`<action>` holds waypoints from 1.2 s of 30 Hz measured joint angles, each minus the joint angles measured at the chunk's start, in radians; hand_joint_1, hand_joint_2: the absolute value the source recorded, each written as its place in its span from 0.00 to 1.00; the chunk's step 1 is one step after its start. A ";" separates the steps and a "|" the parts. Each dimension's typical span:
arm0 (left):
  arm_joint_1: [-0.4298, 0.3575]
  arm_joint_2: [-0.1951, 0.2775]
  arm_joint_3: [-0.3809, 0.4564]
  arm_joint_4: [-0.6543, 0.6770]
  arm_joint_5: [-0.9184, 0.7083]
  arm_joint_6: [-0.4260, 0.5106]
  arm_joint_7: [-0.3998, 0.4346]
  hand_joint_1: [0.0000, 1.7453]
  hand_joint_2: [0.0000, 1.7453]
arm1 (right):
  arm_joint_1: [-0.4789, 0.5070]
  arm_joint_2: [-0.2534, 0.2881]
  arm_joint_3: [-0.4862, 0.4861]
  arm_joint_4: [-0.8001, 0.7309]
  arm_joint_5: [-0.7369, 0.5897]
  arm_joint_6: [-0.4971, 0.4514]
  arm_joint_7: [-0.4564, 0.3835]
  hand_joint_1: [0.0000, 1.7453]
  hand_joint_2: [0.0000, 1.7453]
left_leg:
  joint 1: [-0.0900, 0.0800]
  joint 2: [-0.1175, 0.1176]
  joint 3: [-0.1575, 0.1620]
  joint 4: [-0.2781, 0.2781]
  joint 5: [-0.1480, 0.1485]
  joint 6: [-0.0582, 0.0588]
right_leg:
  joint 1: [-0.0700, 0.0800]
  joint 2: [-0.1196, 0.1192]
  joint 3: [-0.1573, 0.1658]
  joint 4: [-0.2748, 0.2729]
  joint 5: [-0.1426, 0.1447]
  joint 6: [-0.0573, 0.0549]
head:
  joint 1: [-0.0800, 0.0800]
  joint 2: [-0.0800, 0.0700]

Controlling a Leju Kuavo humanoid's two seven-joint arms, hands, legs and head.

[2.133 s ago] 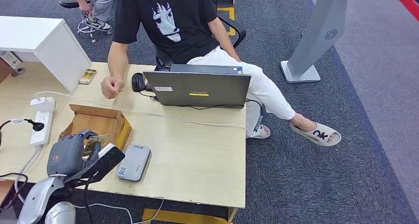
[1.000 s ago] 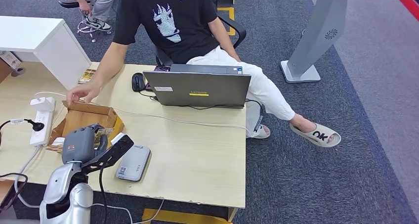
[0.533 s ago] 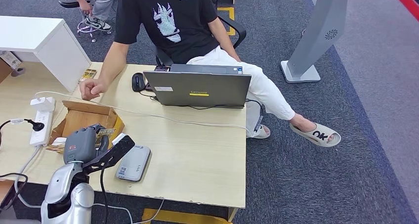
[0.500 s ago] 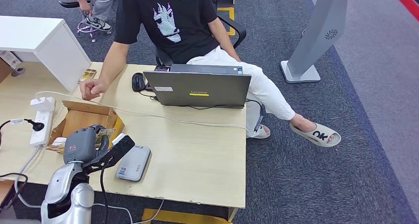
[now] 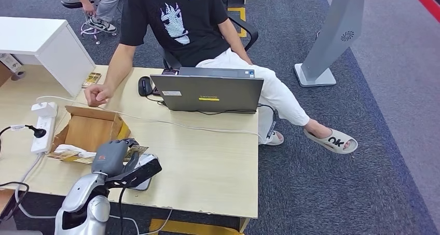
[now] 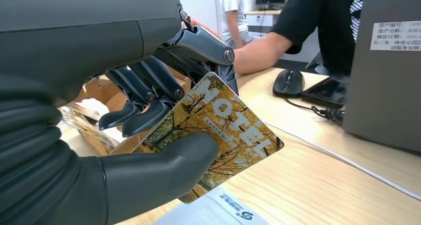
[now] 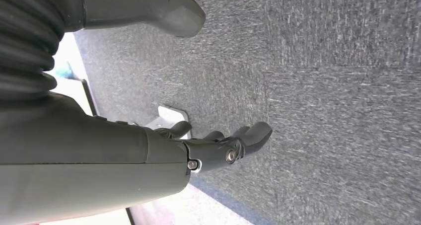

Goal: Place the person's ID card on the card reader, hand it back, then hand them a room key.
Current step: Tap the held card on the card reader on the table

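Room key (image 6: 218,130): flat card printed with yellow autumn trees and the word HOTEL; held above the desk, over the card reader, one corner jutting past the fingers.
Left hand (image 5: 111,158): grasping the room key, thumb under, fingers (image 6: 149,103) on top.
Hand-over line: the person's hand (image 5: 97,95) rests on the far desk edge, beyond the cardboard box (image 5: 88,134); the left hand is the nearer, judged.
Card reader (image 5: 152,162): grey, flat, mostly hidden beneath the left hand.
Right hand (image 7: 218,148): hanging over carpet, fingers loosely curled, holding nothing.
Desk (image 5: 207,167): pale wood; laptop (image 5: 207,93) and mouse (image 5: 144,85) at the far side.
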 joint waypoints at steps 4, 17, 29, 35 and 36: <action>0.007 -0.002 -0.025 0.017 -0.011 0.033 0.019 1.00 1.00 | 0.000 0.000 0.000 0.000 0.001 0.001 -0.003 0.00 1.00 | 0.000 -0.001 0.000 0.000 0.000 0.000 | 0.000 -0.001 0.000 0.000 0.000 0.000 | 0.000 0.000; 0.020 -0.006 -0.102 0.091 -0.015 0.073 0.042 1.00 1.00 | 0.000 0.000 -0.001 0.001 0.002 0.001 -0.008 0.00 1.00 | 0.000 -0.001 0.000 0.000 0.000 0.000 | 0.000 -0.001 0.000 0.000 0.000 0.000 | 0.000 0.000; 0.029 0.010 -0.132 0.110 -0.009 0.082 0.094 1.00 1.00 | 0.000 0.000 -0.015 0.006 0.020 0.012 -0.022 0.00 1.00 | 0.000 -0.001 0.000 0.000 0.000 0.000 | 0.000 -0.001 0.000 0.000 0.000 0.000 | 0.000 0.000; 0.030 0.024 -0.141 0.121 -0.023 0.091 0.112 1.00 1.00 | 0.001 0.000 -0.024 0.010 0.031 0.014 -0.027 0.00 1.00 | 0.000 -0.001 0.000 0.000 0.000 0.000 | 0.000 -0.001 0.001 0.000 0.000 0.000 | 0.000 0.000; 0.030 0.026 -0.141 0.122 -0.024 0.091 0.114 1.00 1.00 | 0.001 0.000 -0.025 0.010 0.033 0.016 -0.028 0.00 1.00 | 0.000 -0.001 0.000 0.000 0.000 0.000 | 0.000 -0.001 0.001 0.000 0.000 0.000 | 0.000 0.000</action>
